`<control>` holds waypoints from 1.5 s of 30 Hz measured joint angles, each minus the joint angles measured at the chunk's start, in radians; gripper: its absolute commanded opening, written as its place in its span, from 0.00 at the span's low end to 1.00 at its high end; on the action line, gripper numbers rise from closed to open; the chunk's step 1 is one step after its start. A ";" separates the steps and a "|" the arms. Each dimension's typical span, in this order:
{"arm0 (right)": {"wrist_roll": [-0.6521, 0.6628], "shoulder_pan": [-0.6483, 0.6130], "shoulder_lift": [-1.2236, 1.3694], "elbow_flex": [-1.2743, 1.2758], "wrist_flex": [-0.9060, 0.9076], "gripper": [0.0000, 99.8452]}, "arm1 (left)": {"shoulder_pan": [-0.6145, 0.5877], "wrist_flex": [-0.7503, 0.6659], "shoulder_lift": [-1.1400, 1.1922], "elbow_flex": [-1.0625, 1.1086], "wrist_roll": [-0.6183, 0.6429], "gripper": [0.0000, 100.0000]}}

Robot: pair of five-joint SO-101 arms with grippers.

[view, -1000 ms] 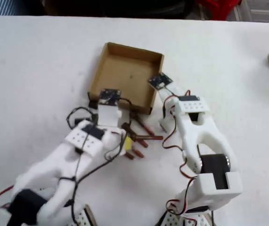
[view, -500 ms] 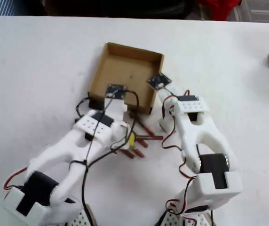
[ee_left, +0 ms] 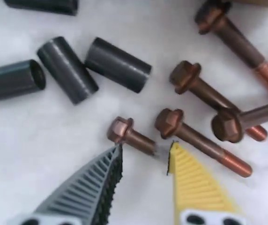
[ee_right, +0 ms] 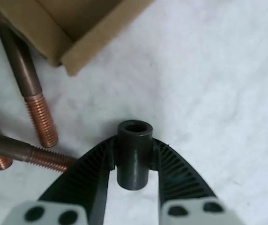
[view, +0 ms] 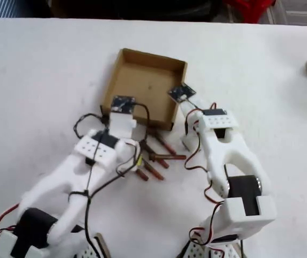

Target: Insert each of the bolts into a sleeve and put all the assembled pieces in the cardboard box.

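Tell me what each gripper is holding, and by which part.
Right gripper clamps a sleeve by its side wall, around the middle. Left gripper holds nothing; its jaws stand open around the shank of a bolt.

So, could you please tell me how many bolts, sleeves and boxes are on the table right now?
Bolts: 5
Sleeves: 5 (4 lying loose, 1 held upright in the right end effector)
Cardboard box: 1
Total: 11
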 measured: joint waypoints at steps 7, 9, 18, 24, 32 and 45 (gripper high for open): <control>0.015 0.000 0.000 0.000 0.000 0.02 | -0.012 0.040 0.114 -0.064 -0.017 0.20; 0.015 0.000 0.000 0.000 0.000 0.02 | -0.015 0.043 0.161 -0.087 -0.017 0.20; 0.018 0.000 0.000 0.000 0.000 0.02 | 0.025 0.041 0.213 -0.115 -0.003 0.12; 0.018 0.000 0.000 0.000 0.000 0.02 | 0.040 0.038 0.215 -0.121 -0.035 0.04; 0.018 0.000 0.000 0.000 0.000 0.02 | 0.052 0.032 0.215 -0.121 -0.072 0.02; 0.018 0.000 0.000 0.000 0.000 0.02 | 0.034 0.017 0.216 -0.120 -0.155 0.19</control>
